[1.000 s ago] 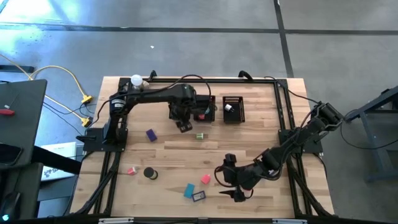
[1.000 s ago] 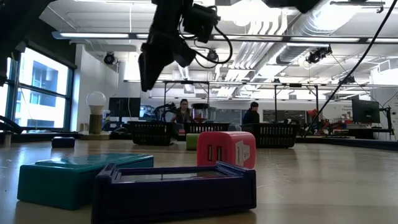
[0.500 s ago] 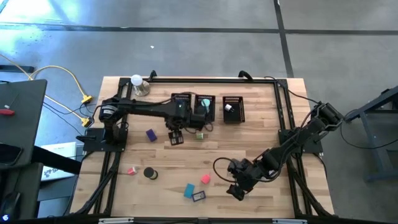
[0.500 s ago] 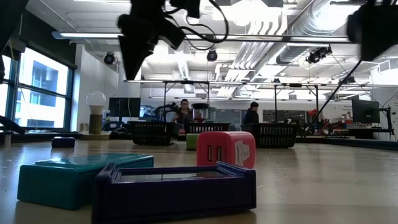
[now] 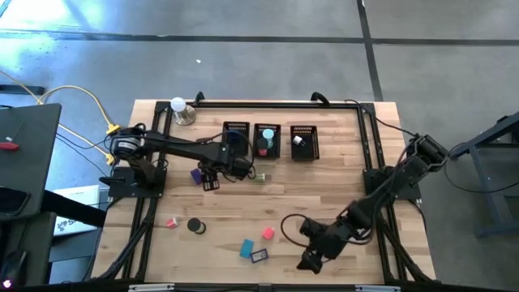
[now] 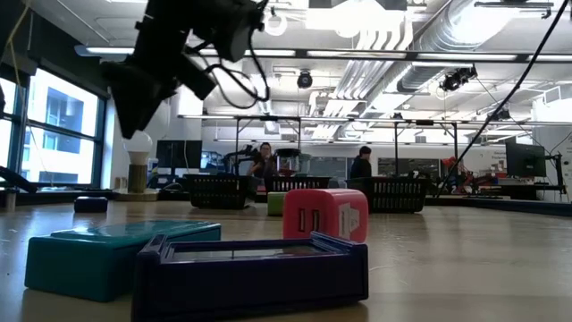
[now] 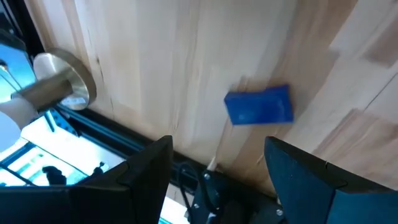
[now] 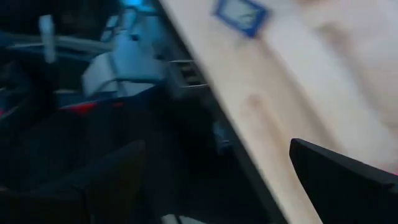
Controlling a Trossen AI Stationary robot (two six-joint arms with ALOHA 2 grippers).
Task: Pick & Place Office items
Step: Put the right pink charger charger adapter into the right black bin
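Note:
Office items lie scattered on the wooden table. A blue-purple block (image 5: 196,174) (image 7: 259,106) rests flat left of centre. My left gripper (image 5: 209,181) (image 7: 219,142) hovers open just beside and above it, touching nothing. A green piece (image 5: 259,177) lies to the right of that gripper. Near the front lie a pink piece (image 5: 172,221), a black roll (image 5: 195,226), a teal block (image 5: 246,248), a pink block (image 5: 268,234) and a dark blue framed piece (image 5: 259,256). My right gripper (image 5: 312,259) (image 8: 217,149) hangs open to the right of the framed piece, with nothing between its fingers.
Three black mesh bins (image 5: 236,134) (image 5: 267,139) (image 5: 304,142) stand in a row at the far middle. A white ball on a metal base (image 5: 180,108) stands at the far left. A black frame rail (image 5: 369,146) runs around the table. Bare wood lies at the centre.
My left gripper has swung from beside the bins toward the table's left and near side, sinking and turning, and now stands over the blue-purple block. My right gripper has rolled about its own line and shifted slightly toward the near edge. Both stay open; no item has moved.

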